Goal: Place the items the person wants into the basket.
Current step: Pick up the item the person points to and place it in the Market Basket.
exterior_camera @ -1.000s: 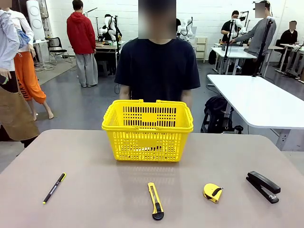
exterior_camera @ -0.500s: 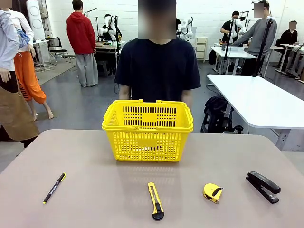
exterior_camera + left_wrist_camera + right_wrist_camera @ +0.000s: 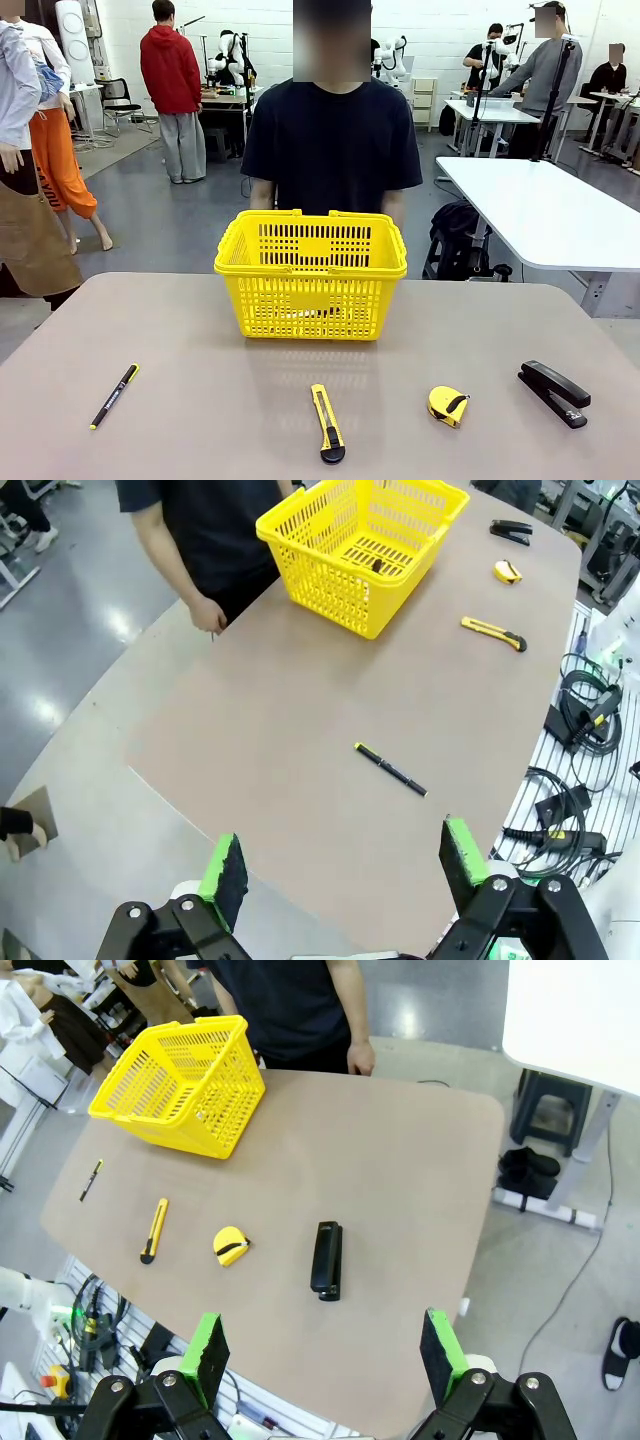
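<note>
1. Nothing has moved since the earlier frames: the basket (image 3: pixel 310 268), the tools and the person (image 3: pixel 332 140) all sit as they did
2. Left gripper (image 3: pixel 343 858) hangs high over the tabletop's (image 3: pixel 200 340) left end with its green pads spread wide, pinching nothing. The right gripper (image 3: pixel 325 1348) hangs the same way beyond the right edge, also spread and empty. I judge both are parked clear so the person can see the tools and choose.
3. The tools lie in a row along the near edge, well apart from one another, probably so each can be picked up without nudging its neighbour. The pen (image 3: pixel 115 396) is toward the near left corner and the utility knife (image 3: pixel 327 423) is at the middle. The tape measure (image 3: pixel 448 405) is just right of the knife, and the stapler (image 3: pixel 553 393) is toward the near right corner.
4. The basket stands upright at the middle of the far edge, directly before the person, and looks reachable by either arm. From above, a slim thing with a dark end lies on its floor, probably the marker (image 3: pixel 377 567); otherwise it looks bare.
5. One hand (image 3: pixel 208 613) of the person hangs by the far edge and points at nothing, so the next wanted item is not yet signalled. Pen and tape measure are not yet in the basket
</note>
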You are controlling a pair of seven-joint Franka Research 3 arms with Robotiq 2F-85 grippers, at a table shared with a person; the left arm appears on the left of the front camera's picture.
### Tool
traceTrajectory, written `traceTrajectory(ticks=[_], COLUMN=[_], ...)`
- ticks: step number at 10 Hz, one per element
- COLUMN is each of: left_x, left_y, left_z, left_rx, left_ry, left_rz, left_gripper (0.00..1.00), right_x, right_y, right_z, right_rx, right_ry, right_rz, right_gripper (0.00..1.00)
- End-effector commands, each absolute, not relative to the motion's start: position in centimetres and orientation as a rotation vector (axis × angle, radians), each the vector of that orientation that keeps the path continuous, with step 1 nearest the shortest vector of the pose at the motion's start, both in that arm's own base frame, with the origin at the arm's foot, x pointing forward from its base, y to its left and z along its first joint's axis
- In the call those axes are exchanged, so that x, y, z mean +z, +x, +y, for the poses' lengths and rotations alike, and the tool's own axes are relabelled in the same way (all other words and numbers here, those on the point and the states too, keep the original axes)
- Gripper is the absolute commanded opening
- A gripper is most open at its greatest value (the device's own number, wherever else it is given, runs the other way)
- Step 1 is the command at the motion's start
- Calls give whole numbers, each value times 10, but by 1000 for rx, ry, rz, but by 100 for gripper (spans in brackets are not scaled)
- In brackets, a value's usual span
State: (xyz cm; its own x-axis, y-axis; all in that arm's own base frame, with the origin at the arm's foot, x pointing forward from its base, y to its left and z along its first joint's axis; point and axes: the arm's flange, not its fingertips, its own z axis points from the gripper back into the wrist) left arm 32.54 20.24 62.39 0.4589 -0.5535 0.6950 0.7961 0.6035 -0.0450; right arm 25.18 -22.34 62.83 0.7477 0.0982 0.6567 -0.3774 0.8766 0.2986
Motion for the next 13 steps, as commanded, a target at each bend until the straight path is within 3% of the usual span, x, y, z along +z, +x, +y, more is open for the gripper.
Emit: traceTrajectory(ticks=[1, 13], left_x=[627, 627], left_y=[325, 325], left_z=[197, 197], left_rx=[-869, -869], left_ry=[-399, -399], left_rz=[-700, -700], left_gripper=[100, 100], right_x=[628, 628], right_y=[251, 251], right_z=[-223, -223], right_rx=[282, 282], right_ry=[445, 445], right_rz=[-685, -685], right_gripper=[100, 100])
